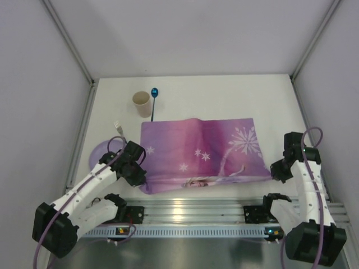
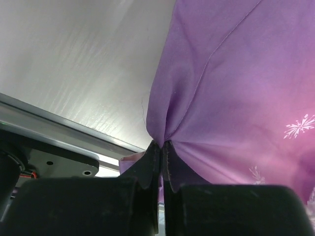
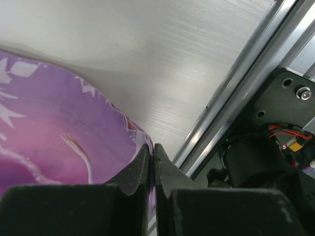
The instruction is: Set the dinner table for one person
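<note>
Top external: fixed, high behind the arm bases, facing down and forward; takes in the whole dinner table [image 1: 224,101], with the placemat [image 1: 202,154] mid-frame.
Left wrist: low and very near, looking past the left gripper [image 2: 161,146] at the placemat's near-left corner.
Right wrist: likewise past the right gripper [image 3: 153,147], at the placemat's near-right corner.
Shared by all three views — placemat, white tabletop, aluminium rail [image 1: 190,212].
</note>
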Robot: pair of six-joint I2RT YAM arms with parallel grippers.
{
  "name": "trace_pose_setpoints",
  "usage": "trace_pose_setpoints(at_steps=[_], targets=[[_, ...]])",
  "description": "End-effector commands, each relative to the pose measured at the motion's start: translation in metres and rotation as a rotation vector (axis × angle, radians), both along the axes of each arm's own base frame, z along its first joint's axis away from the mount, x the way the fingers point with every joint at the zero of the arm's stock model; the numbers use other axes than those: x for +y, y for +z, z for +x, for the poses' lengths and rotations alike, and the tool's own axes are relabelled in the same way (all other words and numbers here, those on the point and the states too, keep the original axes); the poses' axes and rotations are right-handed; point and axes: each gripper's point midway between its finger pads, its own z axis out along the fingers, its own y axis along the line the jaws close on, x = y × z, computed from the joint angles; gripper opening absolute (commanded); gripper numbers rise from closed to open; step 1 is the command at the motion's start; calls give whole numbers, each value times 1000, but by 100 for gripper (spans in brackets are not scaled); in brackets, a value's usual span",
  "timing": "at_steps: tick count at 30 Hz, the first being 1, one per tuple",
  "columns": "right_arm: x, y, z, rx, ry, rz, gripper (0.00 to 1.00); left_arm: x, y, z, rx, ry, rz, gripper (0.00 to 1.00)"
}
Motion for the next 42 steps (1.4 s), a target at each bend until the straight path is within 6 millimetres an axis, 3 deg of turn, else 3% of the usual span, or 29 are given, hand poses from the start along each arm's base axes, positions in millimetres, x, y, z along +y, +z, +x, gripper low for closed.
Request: trace_pose_setpoints(at_steps=[1, 3, 4, 5, 6, 7, 8, 10, 11, 13, 15, 16, 17, 18, 20, 21, 24, 27, 28, 30, 31, 34, 38, 42], targets=[[-15, 13, -13, -51, -39, -85, 0, 27, -5, 0, -22, 29, 126, 0], [-6, 16, -8, -89, 35, -51, 1, 25, -5, 5, -15, -15, 143, 0], [-6, 19, -6, -104, 55, -51, 13, 23, -3, 11, -25, -31, 141, 4], [-5, 22, -7, -104, 89, -51, 41, 18, 5, 20, -39, -45, 139, 10], [-4, 25, -5, -115, 108, -48, 54, 18, 10, 25, -51, -66, 153, 20], [-6, 36, 0, -147, 130, -65, 67, 18, 16, 29, -58, -72, 161, 36], [-8, 43, 4, -169, 142, -81, 86, 15, 34, 41, -101, -66, 155, 45], [-15, 70, 13, -216, 160, -124, 96, 17, 53, 44, -125, -74, 168, 56], [-16, 78, 17, -230, 168, -132, 98, 14, 71, 52, -170, -70, 154, 77], [-17, 99, 33, -298, 188, -144, 98, 13, 87, 58, -213, -73, 146, 81], [-9, 107, 52, -374, 225, -107, 97, 9, 105, 67, -263, -80, 131, 85], [-7, 108, 73, -435, 242, -92, 97, 6, 111, 75, -288, -83, 127, 86], [15, 108, 88, -499, 301, 17, 97, 5, 111, 80, -299, -97, 131, 86], [25, 99, 117, -568, 339, 81, 96, 2, 110, 86, -310, -111, 130, 86], [63, 89, 139, -631, 439, 284, 93, -13, 104, 104, -338, -167, 108, 86], [68, 70, 153, -587, 449, 331, 91, -20, 101, 110, -344, -194, 90, 86], [80, 35, 164, -451, 534, 345, 84, -48, 77, 134, -348, -305, 38, 86], [92, 19, 177, -447, 575, 352, 61, -66, 51, 146, -302, -401, 12, 85], [95, 17, 180, -452, 583, 354, 43, -69, 47, 150, -294, -420, 10, 84], [101, 1, 186, -425, 597, 357, 29, -76, 26, 156, -259, -463, 8, 83], [101, -5, 187, -412, 597, 356, 16, -79, 21, 159, -257, -472, 5, 83], [99, -31, 189, -352, 582, 354, 0, -88, -1, 166, -221, -501, -17, 82], [95, -55, 197, -288, 580, 347, 0, -97, -25, 171, -150, -516, -31, 81], [81, -74, 223, -213, 604, 289, 0, -100, -49, 179, -99, -520, -9, 80]])
